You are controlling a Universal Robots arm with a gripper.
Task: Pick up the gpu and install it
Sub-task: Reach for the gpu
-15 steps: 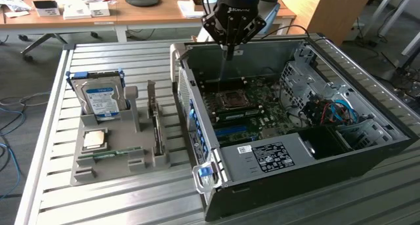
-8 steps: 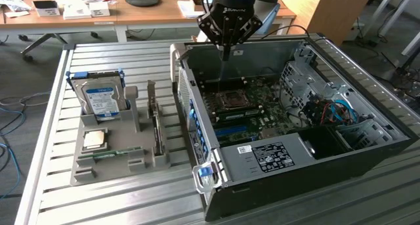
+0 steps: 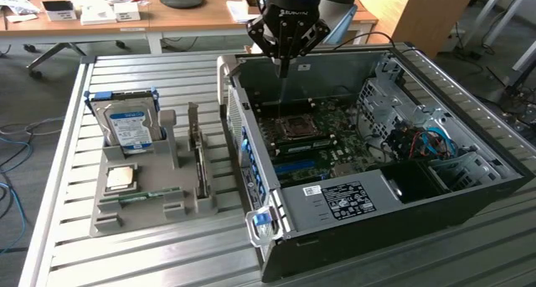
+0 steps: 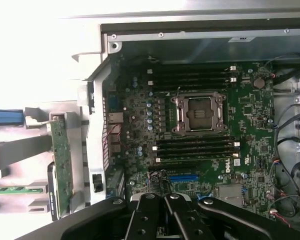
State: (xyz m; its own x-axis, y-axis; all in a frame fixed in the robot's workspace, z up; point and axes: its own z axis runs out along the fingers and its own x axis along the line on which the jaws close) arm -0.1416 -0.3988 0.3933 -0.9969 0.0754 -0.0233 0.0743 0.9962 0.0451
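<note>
Hard drive (image 3: 125, 125) with a blue-white label stands upright at the exterior view's left, at the back of a gray parts holder (image 3: 159, 174) on a slatted metal table (image 3: 67, 237). Lower in the frame, a square processor chip (image 3: 122, 177) lies flat and a narrow green memory stick (image 3: 149, 195) stands on its long edge in the holder. Just right of them, left of centre, the gpu (image 3: 199, 161) stands on edge in its holder slot, nothing touching it. The wrist view catches it edge-on (image 4: 61, 167), outside the case wall. Centre to right of the frame: open computer case (image 3: 418, 218) on its side, green motherboard (image 3: 335, 146) facing up, with processor socket (image 3: 295, 127) and blue expansion slot (image 3: 297, 169). Gripper (image 3: 283, 68) hangs at upper centre over the case's far edge, fingers pinched together, holding nothing, well apart from the gpu. In the wrist view the closed gripper (image 4: 163, 210) sits above the board, near the blue slot (image 4: 184, 177).
</note>
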